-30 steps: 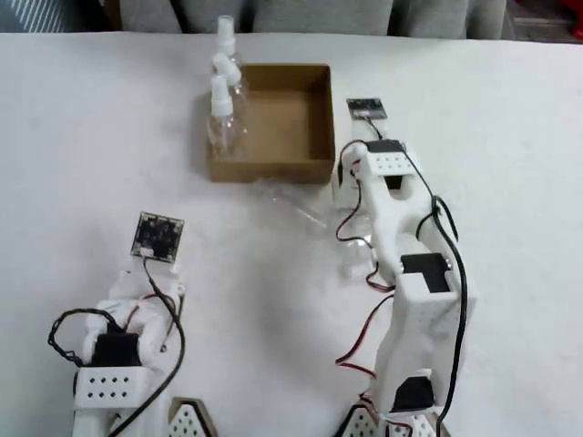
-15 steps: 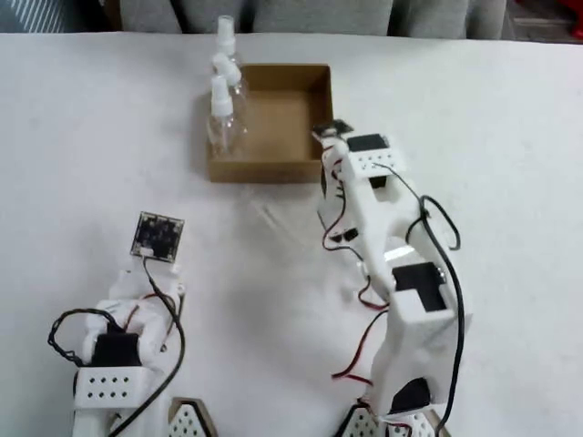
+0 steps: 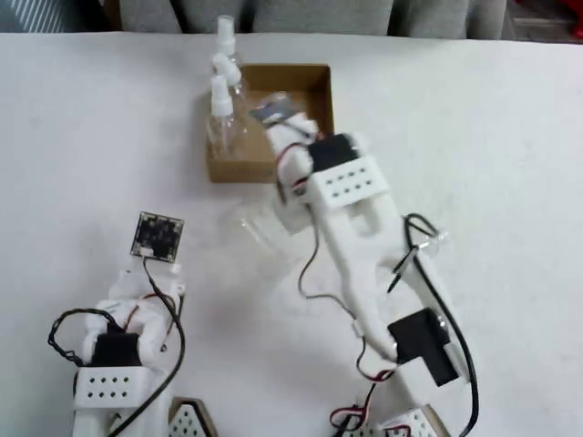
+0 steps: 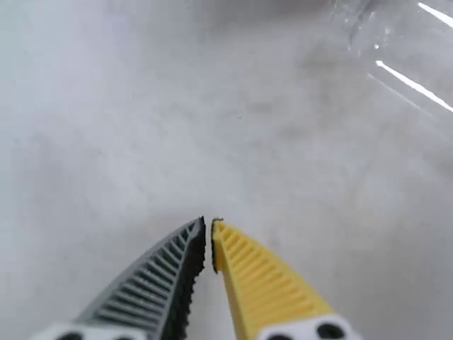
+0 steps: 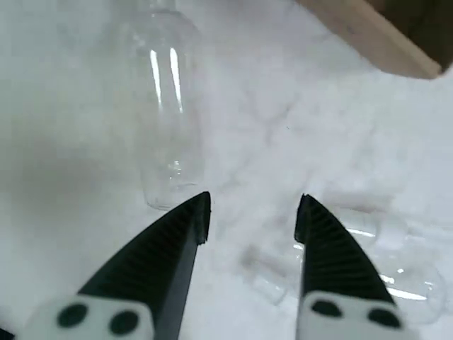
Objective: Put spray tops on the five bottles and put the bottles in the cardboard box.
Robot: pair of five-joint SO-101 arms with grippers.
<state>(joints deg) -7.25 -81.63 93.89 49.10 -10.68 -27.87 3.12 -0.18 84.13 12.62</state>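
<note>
My right claw hangs released, its black and white fingers spread apart, just above the white table. A bare clear plastic bottle lies on its side just beyond my black fingertip, not touching it, near the near wall of the brown cardboard box, which sits at the middle of the table's far edge. Three clear plastic bottles with white spray tops stand upright in a row along the box's left wall; I cannot tell whether all are inside. My left claw is clenched on nothing near the table's near left corner.
</note>
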